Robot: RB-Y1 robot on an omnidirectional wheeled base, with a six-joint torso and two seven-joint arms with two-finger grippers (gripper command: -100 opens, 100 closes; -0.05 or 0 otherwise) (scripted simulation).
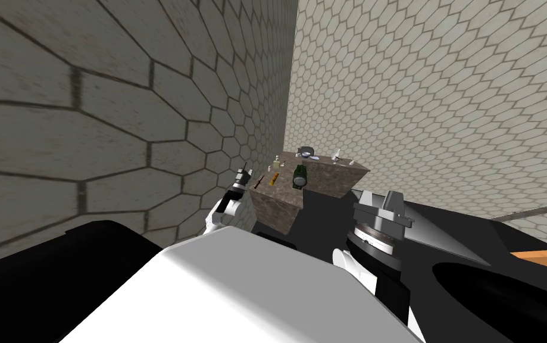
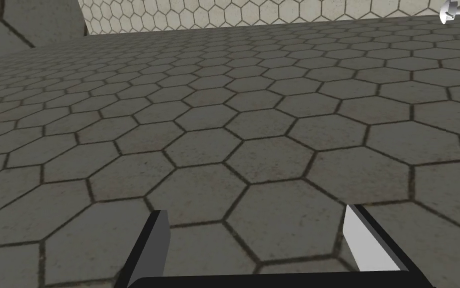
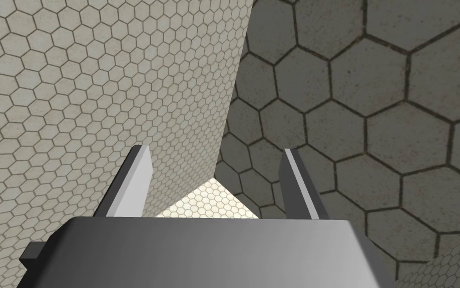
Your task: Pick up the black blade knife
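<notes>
The knife [image 1: 258, 182] is a thin dark sliver lying near the left edge of a brown speckled counter [image 1: 331, 178] in the head view. My left gripper [image 1: 243, 174] hovers just left of that edge, close to the knife and not touching it. In the left wrist view the left gripper [image 2: 256, 216] is open, with nothing between its fingers, facing a grey hexagon-tiled wall. My right gripper [image 3: 216, 150] is open and empty too, raised to the right of the counter and pointing at a wall corner.
On the counter stand a dark green bottle [image 1: 299, 176], an orange item [image 1: 274, 178], a small pale bottle [image 1: 276, 161], a grey object [image 1: 306, 151] and small white pieces [image 1: 338, 156]. Hexagon-tiled walls close in on the left and behind. A black area lies at the lower right.
</notes>
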